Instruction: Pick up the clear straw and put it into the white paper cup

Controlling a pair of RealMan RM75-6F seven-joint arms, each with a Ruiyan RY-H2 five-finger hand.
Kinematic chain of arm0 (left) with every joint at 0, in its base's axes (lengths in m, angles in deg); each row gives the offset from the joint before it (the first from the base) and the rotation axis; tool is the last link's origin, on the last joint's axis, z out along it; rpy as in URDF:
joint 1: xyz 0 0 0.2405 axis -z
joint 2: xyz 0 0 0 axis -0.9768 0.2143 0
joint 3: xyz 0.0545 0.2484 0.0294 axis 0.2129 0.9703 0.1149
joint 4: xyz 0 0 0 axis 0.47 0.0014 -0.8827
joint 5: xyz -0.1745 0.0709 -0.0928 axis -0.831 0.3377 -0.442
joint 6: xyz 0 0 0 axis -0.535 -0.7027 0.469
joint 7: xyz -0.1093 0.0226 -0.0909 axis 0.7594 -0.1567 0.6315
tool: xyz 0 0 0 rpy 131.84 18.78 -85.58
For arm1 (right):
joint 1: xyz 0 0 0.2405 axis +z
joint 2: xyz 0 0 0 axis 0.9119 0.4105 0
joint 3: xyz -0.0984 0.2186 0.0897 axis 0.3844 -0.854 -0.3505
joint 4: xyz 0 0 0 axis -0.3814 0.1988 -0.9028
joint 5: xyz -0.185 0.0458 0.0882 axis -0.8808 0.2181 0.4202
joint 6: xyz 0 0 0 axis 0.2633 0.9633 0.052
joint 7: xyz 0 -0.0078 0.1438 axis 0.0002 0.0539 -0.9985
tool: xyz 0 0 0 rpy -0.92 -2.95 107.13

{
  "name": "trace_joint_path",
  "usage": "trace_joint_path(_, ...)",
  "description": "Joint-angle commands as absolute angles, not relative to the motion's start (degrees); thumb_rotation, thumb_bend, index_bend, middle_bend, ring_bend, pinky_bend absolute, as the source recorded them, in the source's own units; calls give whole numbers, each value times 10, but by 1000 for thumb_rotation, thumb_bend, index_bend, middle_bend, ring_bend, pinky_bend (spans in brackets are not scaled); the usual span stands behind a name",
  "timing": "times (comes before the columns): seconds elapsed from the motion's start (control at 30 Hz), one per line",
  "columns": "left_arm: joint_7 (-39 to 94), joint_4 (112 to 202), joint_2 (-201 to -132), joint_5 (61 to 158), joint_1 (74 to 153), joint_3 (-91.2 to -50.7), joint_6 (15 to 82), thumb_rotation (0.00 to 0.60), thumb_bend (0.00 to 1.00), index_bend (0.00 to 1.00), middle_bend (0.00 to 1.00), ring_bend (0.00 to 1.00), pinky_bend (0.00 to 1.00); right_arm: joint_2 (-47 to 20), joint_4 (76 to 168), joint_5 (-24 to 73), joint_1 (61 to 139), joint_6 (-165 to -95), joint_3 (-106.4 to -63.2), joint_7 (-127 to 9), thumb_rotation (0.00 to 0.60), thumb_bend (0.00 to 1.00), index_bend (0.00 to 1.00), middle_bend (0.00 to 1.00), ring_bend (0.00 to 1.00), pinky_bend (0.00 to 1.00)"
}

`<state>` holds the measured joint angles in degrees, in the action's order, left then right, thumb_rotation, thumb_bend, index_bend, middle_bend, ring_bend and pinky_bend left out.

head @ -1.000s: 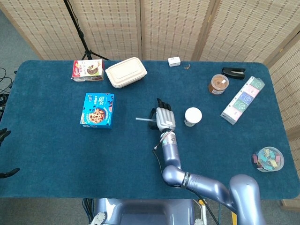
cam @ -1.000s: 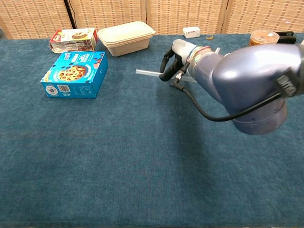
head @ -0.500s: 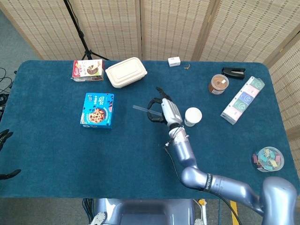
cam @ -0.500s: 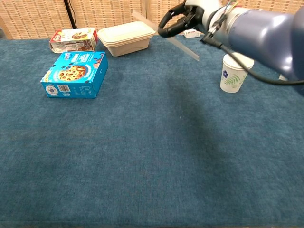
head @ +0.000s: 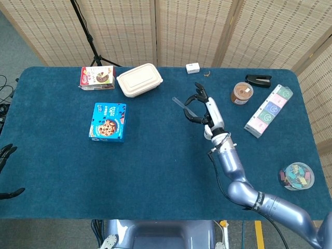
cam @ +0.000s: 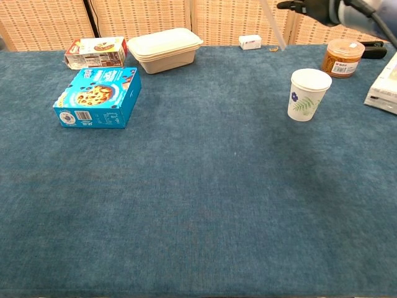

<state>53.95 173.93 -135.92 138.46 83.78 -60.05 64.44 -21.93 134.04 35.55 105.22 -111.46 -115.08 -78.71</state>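
My right hand (head: 203, 110) is raised above the table's middle right and pinches the clear straw (head: 179, 102), which sticks out to its upper left. In the chest view the hand (cam: 322, 7) sits at the top edge, and the straw (cam: 273, 25) slants down to the right, ending above and left of the white paper cup (cam: 309, 93). The cup stands upright with a leaf print; in the head view my forearm hides it. Two dark curved tips (head: 6, 151) at the left edge may be my left hand; too little shows.
A blue cookie box (head: 108, 122), a beige lidded container (head: 139, 80) and a snack box (head: 97, 77) lie at the left. A brown jar (head: 241, 93), a black stapler (head: 258, 80), a long pastel pack (head: 270, 110) and a clip tub (head: 296, 175) are at the right.
My right hand has lifted the straw off the cloth and carried it up and to the right, from left of the cup to above it. The cup has not moved.
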Motion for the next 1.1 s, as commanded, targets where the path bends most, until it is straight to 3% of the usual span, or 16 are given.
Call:
trace_joint_path(0.03,536,1740,-1360,1383,839,-601,643,600,5,0,0,0,0,-197,1334,320,1022,-1106,-1146,-842,600,492,556,0,0,0)
trace_joint_path(0.6,509,1755,-1361,1379,834,-603,651,600,5,0,0,0,0,-197,1275,221,1001,-1110,-1099,-1050,600,492,565,0,0,0)
trace_joint_path(1.1,507,1756,-1361,1375,832,-604,652,600,5,0,0,0,0,-220,1218,194,1025,-1124,-1066,-1109,600,497,569,0,0,0)
